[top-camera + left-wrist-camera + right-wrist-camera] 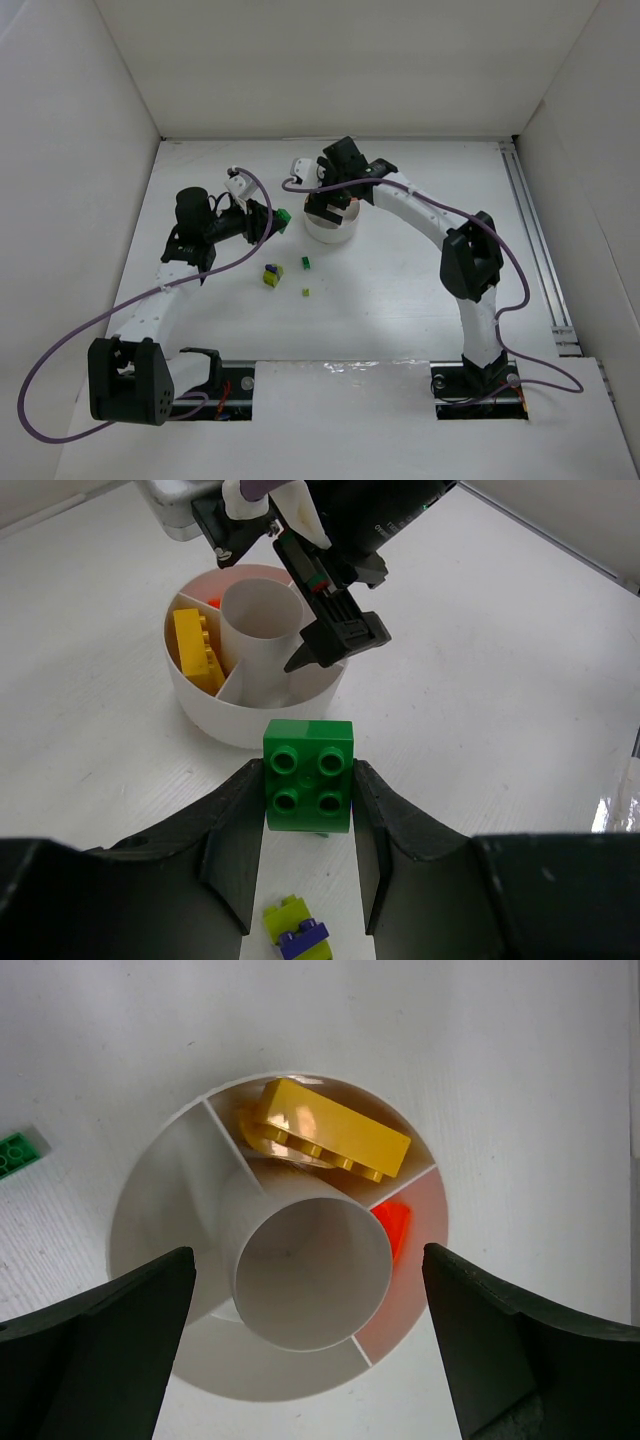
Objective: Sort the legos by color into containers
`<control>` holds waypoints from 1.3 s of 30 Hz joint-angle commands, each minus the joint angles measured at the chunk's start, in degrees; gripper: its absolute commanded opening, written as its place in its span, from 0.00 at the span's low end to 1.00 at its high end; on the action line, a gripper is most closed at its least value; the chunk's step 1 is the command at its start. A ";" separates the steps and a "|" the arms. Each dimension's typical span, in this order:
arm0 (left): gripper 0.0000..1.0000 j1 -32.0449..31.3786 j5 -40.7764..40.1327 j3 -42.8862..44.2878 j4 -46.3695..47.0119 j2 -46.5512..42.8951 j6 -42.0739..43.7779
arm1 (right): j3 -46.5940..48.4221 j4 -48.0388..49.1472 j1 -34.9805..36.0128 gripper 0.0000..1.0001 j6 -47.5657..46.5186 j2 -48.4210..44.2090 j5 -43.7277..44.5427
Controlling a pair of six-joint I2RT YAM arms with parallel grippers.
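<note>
The left claw (308,822) is clamped on a green brick (308,780) with four studs (studs facing the wrist camera), holding it off the table (400,300) just beside the round white dish (250,728). The right claw (310,1295) hangs directly over that dish, its fingers spread wide apart either side of the central well. A yellow brick (330,1130) lies tilted in one wedge, and an orange-red piece (393,1225) sits in the wedge next to it. On the table near the dish lie a yellow and purple clump (271,275), a small green brick (305,263) and a tiny yellow-green bit (306,292).
</note>
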 commanded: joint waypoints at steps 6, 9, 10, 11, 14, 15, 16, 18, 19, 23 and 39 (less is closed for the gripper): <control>0.00 0.37 1.76 0.10 1.68 -0.28 -0.43 | -1.02 3.17 1.06 1.00 0.69 0.07 -0.09; 0.00 0.37 1.76 0.10 1.67 -0.28 -0.43 | -1.64 3.17 1.59 1.00 0.69 0.07 0.51; 0.00 0.37 1.76 0.10 1.67 -0.28 -0.43 | -1.64 3.17 1.59 1.00 0.17 0.07 0.52; 0.00 0.37 1.76 0.10 1.67 -0.28 -0.43 | -2.25 3.78 2.12 1.00 0.17 0.07 0.52; 0.00 0.37 1.76 0.10 1.15 -0.28 0.10 | -2.78 4.31 2.12 1.00 0.17 0.07 0.52; 0.00 0.37 1.76 0.10 1.15 -0.28 0.10 | -2.78 4.32 2.12 1.00 0.17 0.07 0.52; 0.00 0.37 1.76 0.10 1.15 -0.28 0.10 | -2.78 4.32 2.12 1.00 0.17 0.07 0.52; 0.00 0.37 1.76 0.10 1.15 -0.28 0.10 | -2.78 4.32 2.12 1.00 0.17 0.07 0.52; 0.00 0.37 1.76 0.10 1.15 -0.28 0.10 | -2.78 4.84 2.12 1.00 0.17 0.07 0.52; 0.00 0.37 1.76 0.63 1.15 -0.28 0.10 | -2.78 4.84 2.12 1.00 0.17 0.07 0.52; 0.00 0.37 1.76 1.15 0.00 -0.28 0.63 | -0.06 6.69 3.70 1.00 1.83 1.21 1.05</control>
